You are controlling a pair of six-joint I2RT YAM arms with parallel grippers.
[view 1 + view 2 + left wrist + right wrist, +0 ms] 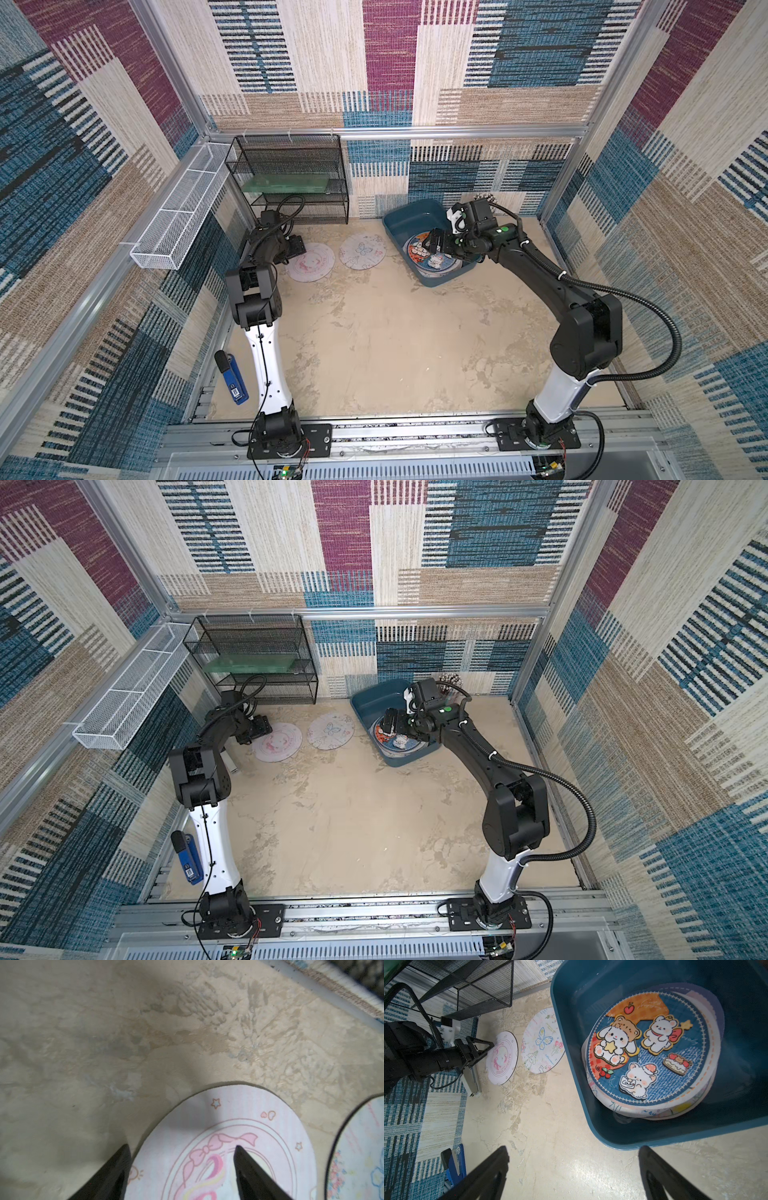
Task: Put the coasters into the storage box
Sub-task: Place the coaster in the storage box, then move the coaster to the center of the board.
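Two coasters lie flat on the beige table: a pink one (312, 262) (277, 742) (239, 1118) and a butterfly-printed one (362, 251) (331, 730) (543, 1043) beside it. My left gripper (298, 248) (181, 1145) is open low over the pink coaster's edge, one finger over the print and the other over bare table. The teal storage box (405, 216) (571, 1022) holds a stack of coasters, topped by a blue one with cartoon animals (650, 1047). Above the box's near corner my right gripper (438, 243) (573, 1147) stands wide open and holds nothing.
A black wire-mesh rack (291, 178) with a green board inside stands at the back left. A white mesh tray (183, 212) hangs on the left wall. A blue stapler (232, 378) lies beside the left arm's base.
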